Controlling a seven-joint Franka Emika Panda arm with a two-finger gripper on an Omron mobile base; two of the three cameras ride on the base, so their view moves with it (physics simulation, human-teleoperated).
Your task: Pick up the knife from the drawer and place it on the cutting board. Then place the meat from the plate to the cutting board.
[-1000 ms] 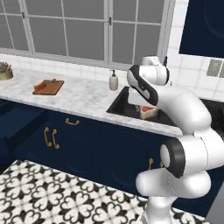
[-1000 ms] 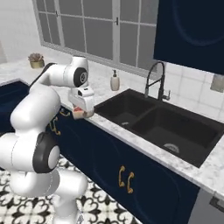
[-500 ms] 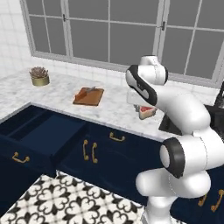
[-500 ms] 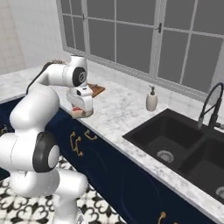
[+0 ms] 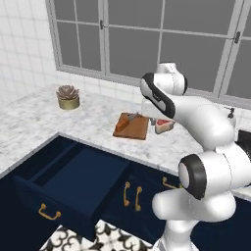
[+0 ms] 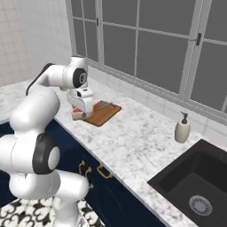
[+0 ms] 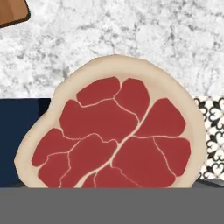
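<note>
The drawer (image 5: 73, 184) is standing open far to the left of the gripper and lower than it, with brass handles on its front. A small plant pot (image 5: 68, 96) is sitting on the counter (image 5: 29, 122), well to the left of the gripper and further back. The board (image 5: 132, 126) is lying on the counter just to the left of the gripper, and the knife (image 5: 130, 118) is resting on the board's far part; in the right base view the board (image 6: 102, 113) is just beside the gripper on the counter (image 6: 133, 142), with the knife (image 6: 104, 105) on it. The gripper (image 5: 162, 126) is hanging above the counter edge and is pinching the meat (image 5: 164, 125), which is hanging clear of the counter, beside the board and not over it. In the hand view the meat (image 7: 116, 135) is lying right under the hand, red with a pale fat rim, and a corner of the board (image 7: 12, 11) is showing beyond it. In the right base view the meat (image 6: 79, 114) is showing under the gripper (image 6: 80, 113). A soap bottle (image 6: 182, 127) is standing well to the right of the gripper, near the sink (image 6: 195, 186).
</note>
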